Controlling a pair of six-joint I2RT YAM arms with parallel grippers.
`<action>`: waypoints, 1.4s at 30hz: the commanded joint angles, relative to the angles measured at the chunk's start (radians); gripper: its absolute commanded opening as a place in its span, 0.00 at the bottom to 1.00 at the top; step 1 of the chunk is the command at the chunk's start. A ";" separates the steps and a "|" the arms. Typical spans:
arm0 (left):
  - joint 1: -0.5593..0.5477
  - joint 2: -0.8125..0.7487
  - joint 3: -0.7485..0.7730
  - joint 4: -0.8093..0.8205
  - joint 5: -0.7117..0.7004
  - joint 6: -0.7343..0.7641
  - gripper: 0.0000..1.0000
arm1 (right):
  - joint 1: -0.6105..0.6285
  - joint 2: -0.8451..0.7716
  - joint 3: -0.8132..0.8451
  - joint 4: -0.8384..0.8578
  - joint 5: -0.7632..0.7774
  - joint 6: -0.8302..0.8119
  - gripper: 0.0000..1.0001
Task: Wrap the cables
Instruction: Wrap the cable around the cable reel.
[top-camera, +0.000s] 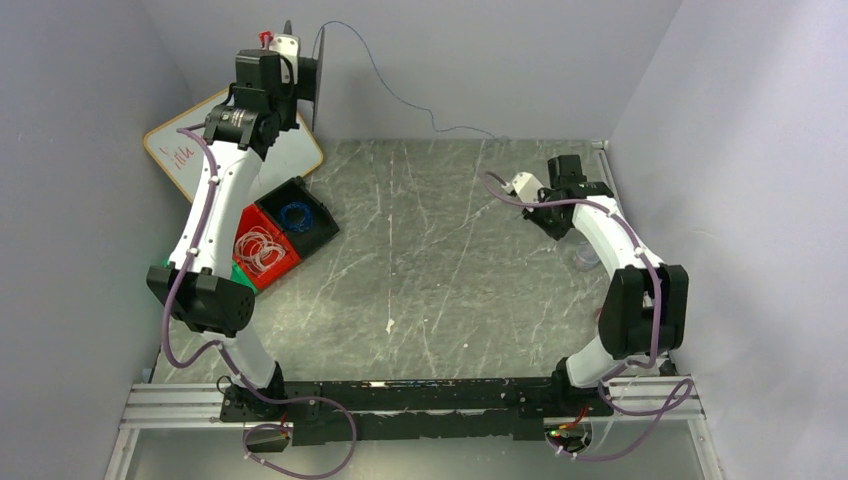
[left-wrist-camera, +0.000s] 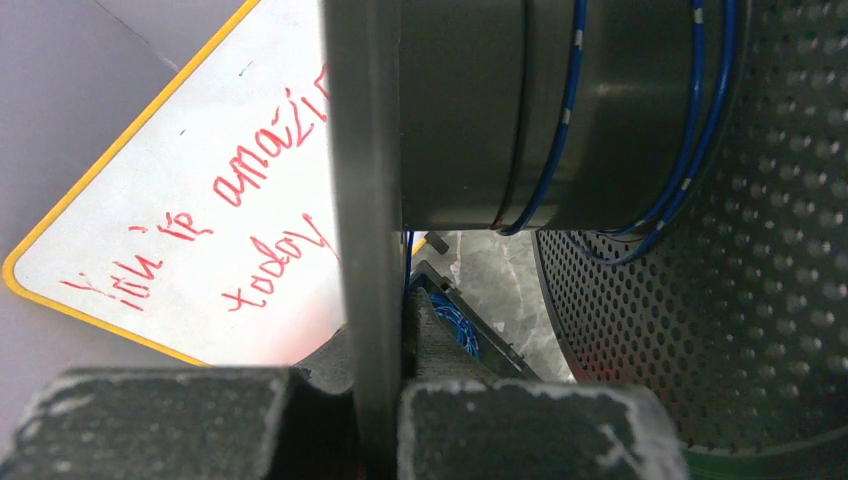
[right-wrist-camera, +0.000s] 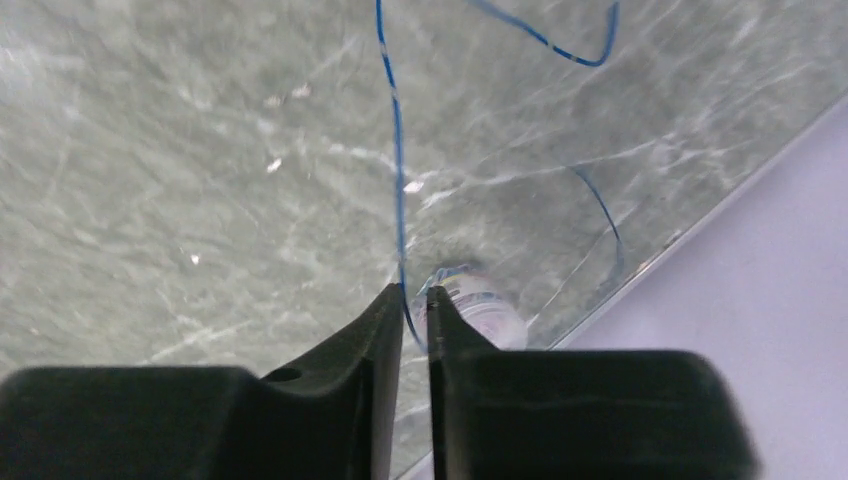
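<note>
My left gripper (top-camera: 297, 75) is raised at the back left, shut on the thin flange (left-wrist-camera: 365, 200) of a dark spool (left-wrist-camera: 480, 110). The blue cable (left-wrist-camera: 690, 120) lies in a few turns round the spool's drum. From the spool (top-camera: 310, 80) the cable (top-camera: 385, 85) hangs in a long strand down to the right side of the table. My right gripper (top-camera: 558, 222) is low at the right. In the right wrist view its jaws (right-wrist-camera: 413, 300) stand almost together with the cable (right-wrist-camera: 397, 150) running between the tips.
A black bin with a blue coil (top-camera: 297, 215) and a red bin with whitish coils (top-camera: 262, 250) sit at the left. A whiteboard (top-camera: 180, 150) leans behind them. A small clear roll (right-wrist-camera: 485, 305) lies just past my right fingertips, near the table's right edge and wall.
</note>
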 joint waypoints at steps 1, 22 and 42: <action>-0.006 -0.028 0.036 0.104 0.036 -0.010 0.02 | -0.010 0.027 -0.006 -0.078 0.040 -0.037 0.25; -0.128 -0.041 -0.058 0.061 0.205 -0.065 0.02 | 0.136 0.130 0.452 0.055 -0.981 0.348 0.52; -0.140 -0.046 -0.009 -0.005 0.338 -0.273 0.02 | 0.379 0.449 0.436 0.824 -0.954 1.031 0.67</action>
